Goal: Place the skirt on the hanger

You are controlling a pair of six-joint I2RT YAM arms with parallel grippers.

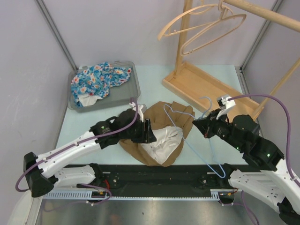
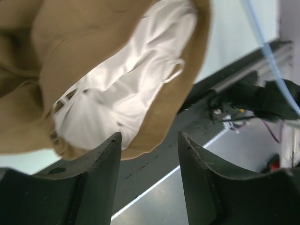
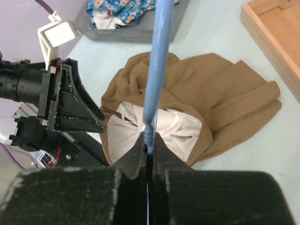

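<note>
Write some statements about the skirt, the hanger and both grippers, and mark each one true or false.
1. The right gripper is shut on the blue hanger. True.
2. The brown skirt hangs from the wooden rack. False: it lies crumpled on the table, with its white lining showing.
3. The left gripper is open at the skirt's edge, with nothing between its fingers. True.
4. The floral cloth lies on top of the skirt. False: it sits in the grey tray at the back left, apart from the skirt.
</note>
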